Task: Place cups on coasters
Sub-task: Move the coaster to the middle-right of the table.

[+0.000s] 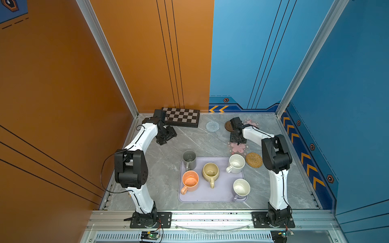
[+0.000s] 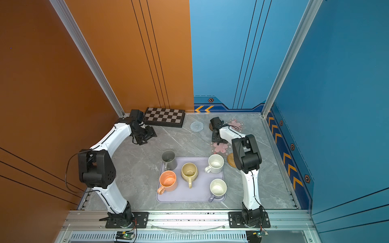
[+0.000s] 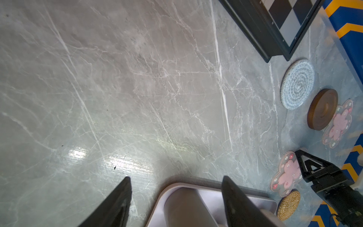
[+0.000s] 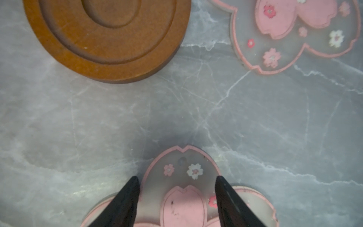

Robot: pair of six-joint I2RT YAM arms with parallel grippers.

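Grey marble tabletop (image 1: 164, 178) carries a lavender tray (image 1: 221, 194) in the lower middle of both top views. All five mugs stand upright on the tray, none on a coaster yet. The grey mug (image 1: 189, 160) is at the tray's upper-left corner and the orange mug (image 1: 190, 181) is below it. The beige mug (image 1: 210, 171) is in the centre, the speckled white mug (image 1: 236, 163) is at the upper right and the lavender mug (image 1: 241, 187) is at the lower right.

The coasters lie above and to the right of the tray. The rattan coaster (image 1: 253, 160) is just right of the speckled mug, with the near flower coaster (image 1: 237, 148) above it. Further up are the wooden disc (image 1: 227, 125), the far flower coaster (image 1: 251, 122) and the blue spiral coaster (image 1: 212, 126). A chequered board (image 1: 182, 116) lies flat near the back wall.

The left gripper (image 3: 176, 177) sits at the upper left of the tabletop, just below the board. Its fingers are spread and hold nothing. The right gripper (image 4: 176, 176) is over the upper edge of the near flower coaster. Its fingers are apart on either side of one petal and grasp nothing; whether they touch the coaster cannot be told.
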